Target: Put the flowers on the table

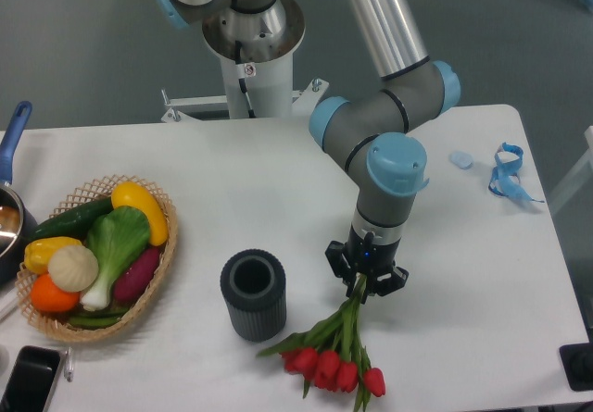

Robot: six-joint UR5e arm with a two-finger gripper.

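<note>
Low in the frame right of centre, the flowers [334,364] hang with red heads toward the bottom edge over the white surface [278,199], whether touching it I cannot tell, their green stems running up into the claw [363,282], which is clamped on them. Just left stands a dark ribbed cup [253,295]. Farther left sits a basket of vegetables [97,255], and a blue ribbon [508,171] lies at upper right.

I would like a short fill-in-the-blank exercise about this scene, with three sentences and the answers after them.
1. The claw grips the flowers by their ____.
2. The tulip buds are ____ in colour.
3. The dark ribbed vase stands between the flowers and the wicker ____ of vegetables.

Answers: stems; red; basket
</note>
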